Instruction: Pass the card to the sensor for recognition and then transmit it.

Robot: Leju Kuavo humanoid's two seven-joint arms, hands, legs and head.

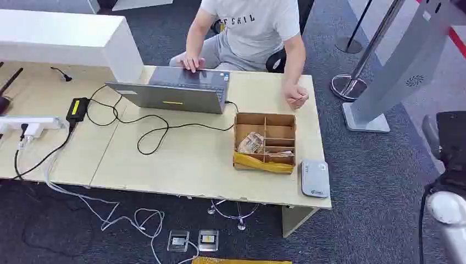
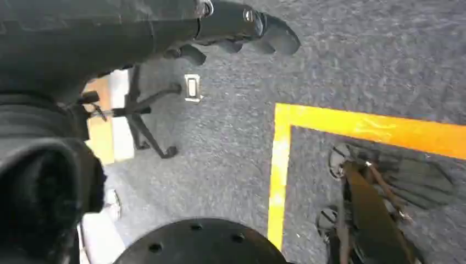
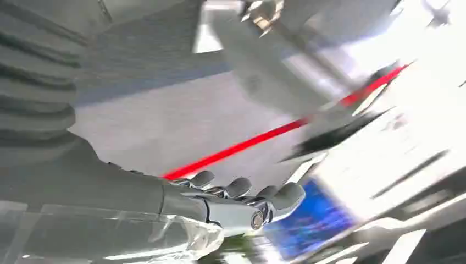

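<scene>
The grey-white sensor [image 1: 315, 178] lies flat at the front right corner of the wooden table [image 1: 181, 159]. Just behind it stands a cardboard organizer box [image 1: 265, 142] with cards and paper in its compartments. My right arm [image 1: 448, 181] is raised beside the table's right end, well clear of both. In the blurred right wrist view, my right hand [image 3: 236, 201] has its fingers lightly bent with nothing between them; a clear glossy shape [image 3: 110, 236] lies along it, and I cannot tell what it is. My left hand [image 2: 242, 27] hangs over the carpet, fingers stretched out, holding nothing.
A person [image 1: 247, 27] sits behind the table, one hand on an open laptop [image 1: 176, 91], the other hand [image 1: 297, 98] on the table near the box. Cables and a power strip [image 1: 27, 124] cover the left side. A grey kiosk stand [image 1: 395, 71] and barrier posts stand right.
</scene>
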